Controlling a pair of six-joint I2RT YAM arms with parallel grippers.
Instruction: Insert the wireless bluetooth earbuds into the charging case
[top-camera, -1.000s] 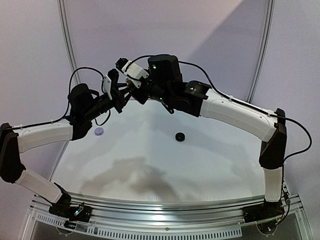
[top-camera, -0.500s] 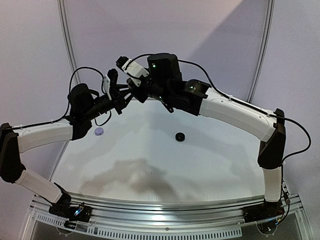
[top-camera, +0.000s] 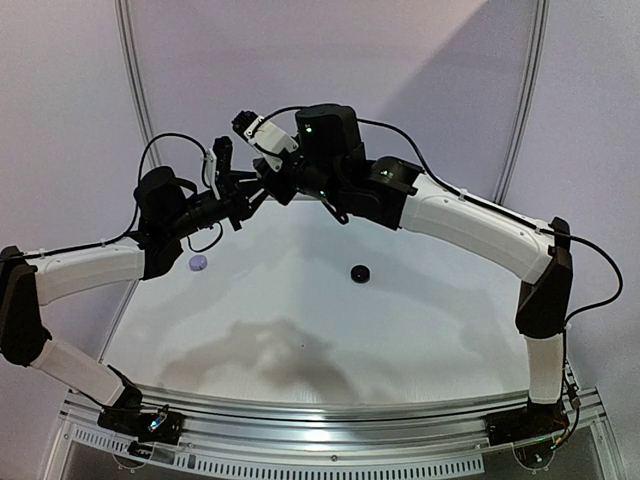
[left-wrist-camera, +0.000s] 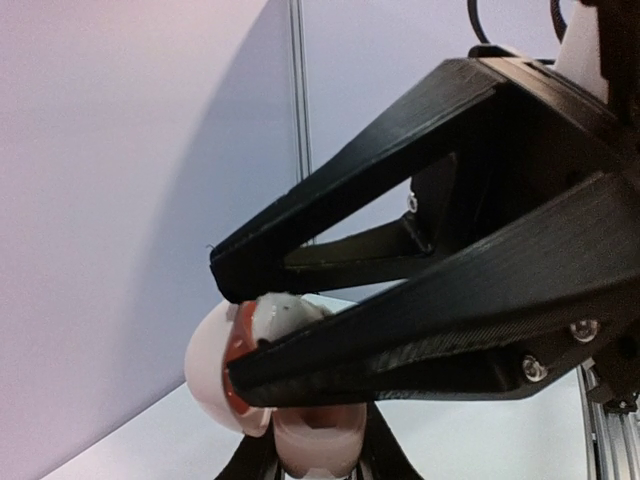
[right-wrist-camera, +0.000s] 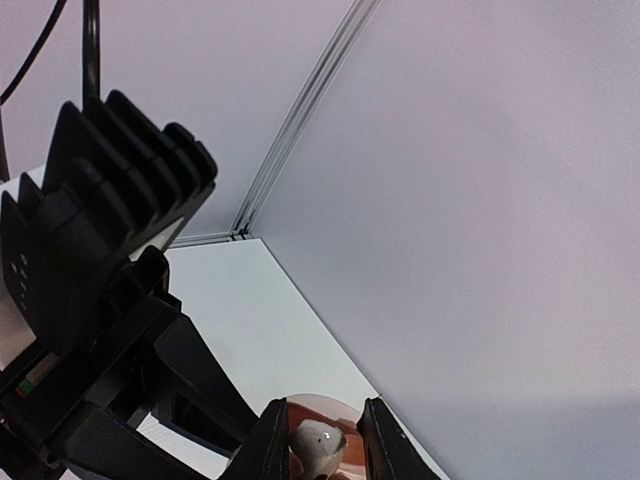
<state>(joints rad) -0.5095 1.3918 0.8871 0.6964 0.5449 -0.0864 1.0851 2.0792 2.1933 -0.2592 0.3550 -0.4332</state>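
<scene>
My left gripper (left-wrist-camera: 235, 330) is shut on an open white charging case (left-wrist-camera: 210, 365) with a red inside, and holds it high above the back of the table. My right gripper (right-wrist-camera: 320, 448) is part open around a white earbud (right-wrist-camera: 318, 440) right at the case's red hollow (right-wrist-camera: 322, 408). The earbud also shows in the left wrist view (left-wrist-camera: 278, 315), at the case's mouth. In the top view the left gripper (top-camera: 238, 197) and the right gripper (top-camera: 264, 182) meet tip to tip; the case and earbud are hidden between them.
A small lavender round case (top-camera: 198, 263) lies on the white table (top-camera: 300, 330) at the left, under the left arm. A small black round case (top-camera: 359, 273) lies near the middle. Walls close off the back corner behind the grippers.
The left gripper has shifted and turned slightly while the right gripper has stayed in place, still tip to tip. The cases on the table have not moved.
</scene>
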